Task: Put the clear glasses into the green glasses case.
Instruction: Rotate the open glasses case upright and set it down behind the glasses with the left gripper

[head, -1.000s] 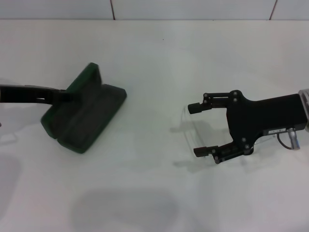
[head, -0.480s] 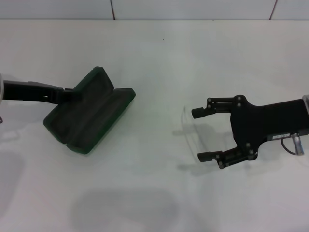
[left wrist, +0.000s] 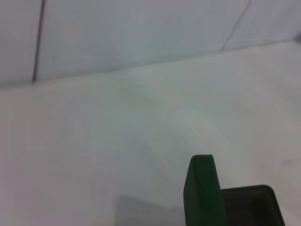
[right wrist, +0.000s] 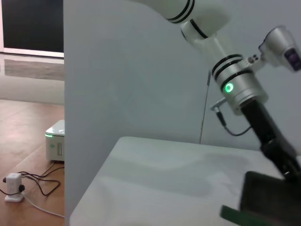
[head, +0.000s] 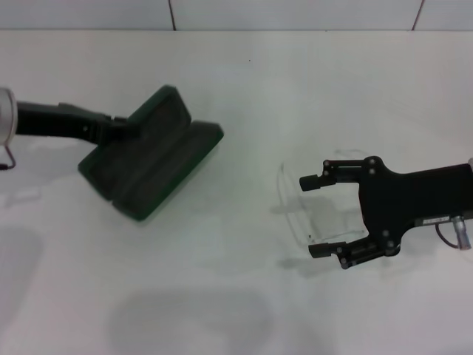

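- Clear glasses (head: 295, 200) were seen lying on the white bench (head: 244, 296), on the robot's right side, well apart from the green glasses case (head: 151, 163); their outline was faint against the surface.
- The right pincer (head: 314, 216) was shown well above the bench with its fingers spread wide over the glasses; nothing was pinched between them, and the frame was not touched.
- The green glasses case was shown lying open on the robot's left side, its dark lining turned upward, its lid angled up from the hinge.
- The left pincer (head: 118, 133) was placed at the case's lid edge, apparently holding it; its fingers were nearly closed.
- In the left wrist view only the case's green rim (left wrist: 202, 193) and a part of its lining were recorded.
- Handling, as judged: the glasses were taken to be light, thin, smooth and easily bent or scratched; a gentle hold across the unfolded arms or the bridge, clear of the lenses, was considered soundest.
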You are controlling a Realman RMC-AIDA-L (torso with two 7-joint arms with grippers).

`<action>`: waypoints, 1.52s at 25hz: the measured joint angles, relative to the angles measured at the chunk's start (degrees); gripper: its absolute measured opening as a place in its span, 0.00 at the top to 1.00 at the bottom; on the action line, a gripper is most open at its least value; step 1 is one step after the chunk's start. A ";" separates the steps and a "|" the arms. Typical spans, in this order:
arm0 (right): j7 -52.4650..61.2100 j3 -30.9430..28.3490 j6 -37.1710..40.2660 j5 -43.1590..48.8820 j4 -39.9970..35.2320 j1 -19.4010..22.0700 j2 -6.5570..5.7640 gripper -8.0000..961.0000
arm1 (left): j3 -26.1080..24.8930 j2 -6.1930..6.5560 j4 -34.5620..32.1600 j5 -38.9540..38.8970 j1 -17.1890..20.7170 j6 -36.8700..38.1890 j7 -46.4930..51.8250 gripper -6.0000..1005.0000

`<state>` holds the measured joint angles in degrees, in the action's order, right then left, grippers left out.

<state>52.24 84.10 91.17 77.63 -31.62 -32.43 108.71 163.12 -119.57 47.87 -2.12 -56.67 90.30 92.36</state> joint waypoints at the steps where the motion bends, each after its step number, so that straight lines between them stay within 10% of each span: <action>1: -0.32 0.00 0.08 0.01 0.07 0.14 0.10 0.11 | 0.00 0.00 0.06 -1.60 -0.05 0.70 -1.67 0.79; 19: -6.71 0.02 7.32 9.08 0.30 4.19 2.36 0.11 | 0.08 2.19 -5.38 -19.83 -0.19 26.01 -35.60 0.79; 38: -6.76 0.10 8.21 9.82 0.50 4.85 4.08 0.11 | 0.09 -0.14 -14.54 2.03 -11.62 -10.25 -36.07 0.79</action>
<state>45.48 84.20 99.38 87.45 -31.12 -27.58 112.78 163.21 -119.71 33.33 -0.09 -68.29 80.05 56.29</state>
